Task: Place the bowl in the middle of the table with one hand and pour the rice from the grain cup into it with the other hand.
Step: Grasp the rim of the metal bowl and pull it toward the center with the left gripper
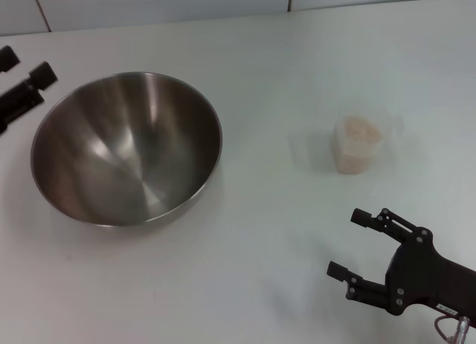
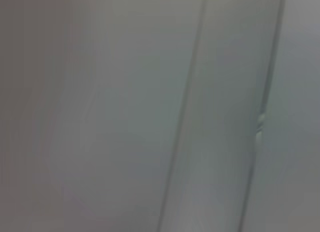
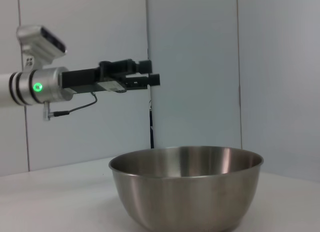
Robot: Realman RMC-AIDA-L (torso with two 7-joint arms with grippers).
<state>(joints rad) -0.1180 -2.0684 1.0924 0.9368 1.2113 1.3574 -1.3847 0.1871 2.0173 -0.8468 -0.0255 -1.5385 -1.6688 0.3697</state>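
The large steel bowl (image 1: 126, 147) stands upright and empty on the left part of the white table (image 1: 245, 284); it also shows in the right wrist view (image 3: 185, 189). The clear grain cup (image 1: 358, 145) stands to its right, holding pale rice (image 1: 360, 131). My right gripper (image 1: 345, 242) is open and empty, near the table's front right, closer to me than the cup. My left gripper (image 1: 27, 65) is open and empty at the far left, beside and above the bowl's far-left rim; in the right wrist view it (image 3: 150, 73) hovers above the bowl.
A pale panelled wall (image 1: 149, 2) runs along the table's far edge. The left wrist view shows only blurred pale panels (image 2: 150, 111). Bare tabletop lies between the bowl and the cup.
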